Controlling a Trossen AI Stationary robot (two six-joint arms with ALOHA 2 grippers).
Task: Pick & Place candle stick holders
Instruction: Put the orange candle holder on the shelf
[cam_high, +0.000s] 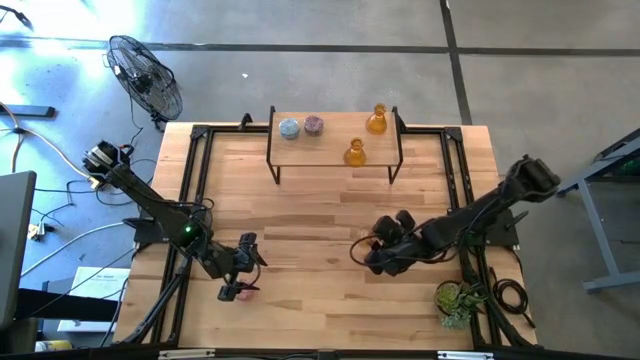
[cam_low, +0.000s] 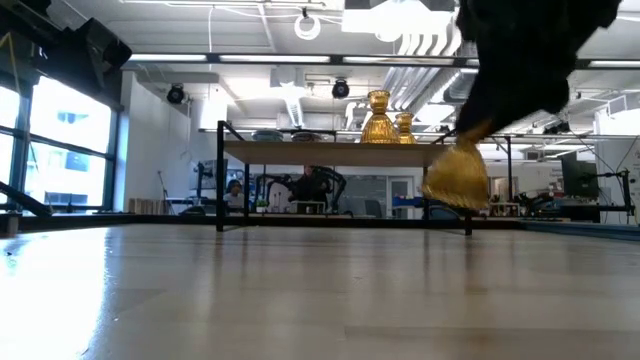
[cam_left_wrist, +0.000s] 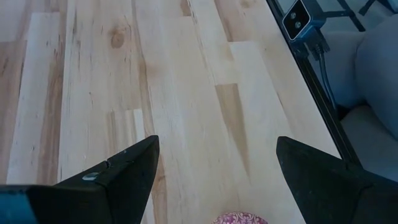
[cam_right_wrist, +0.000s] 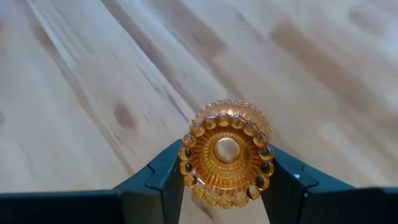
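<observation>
My right gripper (cam_high: 368, 252) is shut on an amber flask-shaped holder (cam_right_wrist: 227, 155) over the table's middle right. The low view shows the holder (cam_low: 457, 176) in the air, tilted. My left gripper (cam_left_wrist: 217, 146) is open at the near left, and its fingers hang above a squat pink holder (cam_left_wrist: 239, 218) that sits on the table (cam_high: 243, 291); I see no touch. A pale blue holder (cam_high: 289, 127), a pink one (cam_high: 313, 125) and two amber ones (cam_high: 376, 120) (cam_high: 355, 152) stand on a low shelf (cam_high: 330, 140) at the far middle. My right gripper pinches the amber holder between its two fingers, at the sides of its beaded round end (cam_right_wrist: 186, 168), which faces the wrist camera. The holder is lifted clear of the table. It hangs tilted, its wide body (cam_low: 455, 182) lowest and its narrow part running up into the gripper.
A black frame (cam_high: 200, 180) runs along the table's left and right sides. A green leafy plant (cam_high: 457, 297) stands at the near right corner, close in front of my right arm. A fan (cam_high: 145, 75) stands on the floor beyond the far left corner.
</observation>
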